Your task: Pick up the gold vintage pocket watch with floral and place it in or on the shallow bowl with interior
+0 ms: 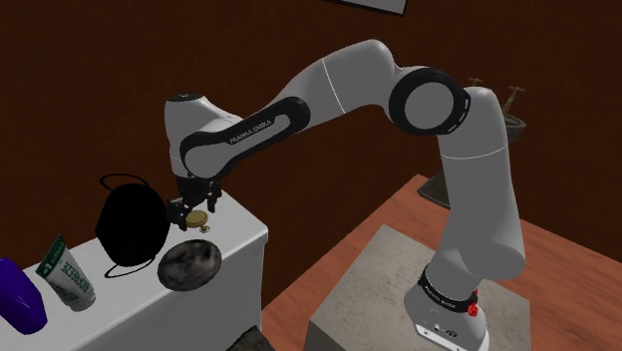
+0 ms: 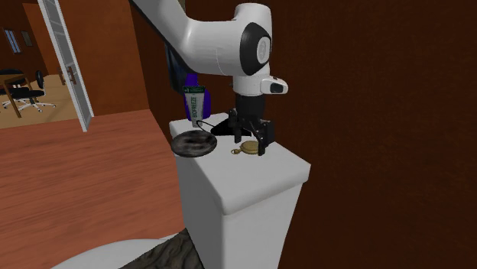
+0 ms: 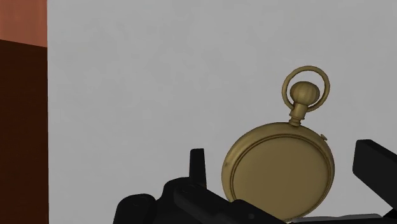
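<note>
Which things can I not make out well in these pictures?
Pocket watch: lower rim hidden behind the claw, wrist view.
Bowl: inside pattern too small, shoulder view.
Purple bottle: cut off by the shoulder view's left edge.
Black object: only a flat black shape, shoulder view; kind unclear.

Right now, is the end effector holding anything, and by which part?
Nothing held: the open end effector straddles the gold pocket watch, fingers not touching it.
</note>
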`<state>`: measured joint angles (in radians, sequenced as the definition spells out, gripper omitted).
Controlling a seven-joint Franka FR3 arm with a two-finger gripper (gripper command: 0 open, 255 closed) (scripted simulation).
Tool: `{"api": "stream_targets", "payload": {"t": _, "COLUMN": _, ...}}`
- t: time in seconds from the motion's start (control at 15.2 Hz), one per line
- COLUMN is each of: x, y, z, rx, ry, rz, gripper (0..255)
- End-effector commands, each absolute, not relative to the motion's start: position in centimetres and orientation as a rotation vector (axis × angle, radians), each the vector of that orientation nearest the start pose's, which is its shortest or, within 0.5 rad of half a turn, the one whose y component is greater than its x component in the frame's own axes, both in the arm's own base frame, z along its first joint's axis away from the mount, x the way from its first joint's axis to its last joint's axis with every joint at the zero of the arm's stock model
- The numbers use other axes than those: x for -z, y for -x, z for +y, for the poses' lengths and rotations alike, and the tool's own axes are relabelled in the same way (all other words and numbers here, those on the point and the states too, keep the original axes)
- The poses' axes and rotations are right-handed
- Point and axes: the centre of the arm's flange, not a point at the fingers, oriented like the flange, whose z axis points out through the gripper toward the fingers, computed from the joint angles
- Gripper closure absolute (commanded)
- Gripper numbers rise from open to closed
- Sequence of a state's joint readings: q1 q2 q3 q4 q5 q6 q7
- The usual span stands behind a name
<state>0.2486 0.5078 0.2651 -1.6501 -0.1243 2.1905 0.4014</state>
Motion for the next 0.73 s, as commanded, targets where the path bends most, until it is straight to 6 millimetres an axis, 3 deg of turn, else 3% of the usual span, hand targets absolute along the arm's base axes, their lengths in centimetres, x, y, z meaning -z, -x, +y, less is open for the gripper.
{"api": "stream_targets", "payload": {"t": 0.0, "x": -33.08, "y": -60.71, "z": 31.25, "rx": 0.056, "ry": 3.088, "rz": -0.227, "gripper": 0}}
{"api": "stream_targets", "payload": {"t": 0.07, "x": -33.08, "y": -60.71, "z": 31.25, "rx": 0.056, "ry": 3.088, "rz": -0.227, "gripper": 255}}
{"api": "stream_targets", "payload": {"t": 0.66, "x": -33.08, "y": -60.71, "z": 31.25, "rx": 0.056, "ry": 3.088, "rz": -0.227, "gripper": 255}}
